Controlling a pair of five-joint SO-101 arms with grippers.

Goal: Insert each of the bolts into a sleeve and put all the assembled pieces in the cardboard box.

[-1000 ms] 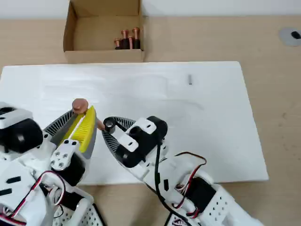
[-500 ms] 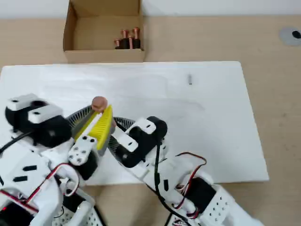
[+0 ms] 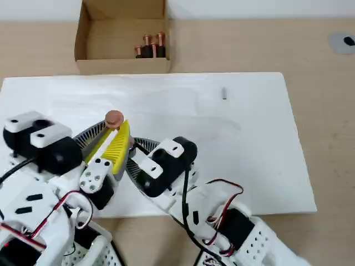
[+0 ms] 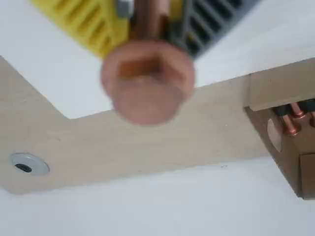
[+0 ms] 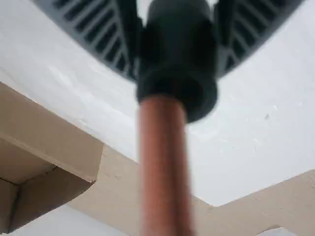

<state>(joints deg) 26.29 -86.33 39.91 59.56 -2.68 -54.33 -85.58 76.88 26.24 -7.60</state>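
Surface: tan wooden table carrying a white sheet; a metal grommet sits in the table at the upper right of the high view.
Cardboard box: open-topped, upper left of the high view, on bare table just beyond the sheet's upper edge.
Assembled pieces: a small cluster of copper bolts in dark sleeves, standing in the box's lower right corner.
Left gripper: clenched on the bolt, one yellow finger and one grey ribbed finger on the shank just below the head; lower left of centre, over the sheet.
Right gripper: clamped across the black sleeve, just right of the left gripper in the high view.
Mating state: the right wrist view shows the copper shank meeting the sleeve's mouth (depth of entry cannot be judged).
Handling, bolt: appears metal, rigid and small; the smooth round shank is likely to slip or rotate under a light pinch. Best hold is judged to be on the shank close under the head, leaving the tip free.
Handling, sleeve: looks stiff with a wider collar at the mouth. Grip the body behind the collar, keeping the bore unobstructed and in line with the shank.
Fragility: neither part looks fragile; misalignment is the more probable fault.
Markings: no legible print on box, sheet or parts; a small dark mark lies on the sheet, upper right of centre.
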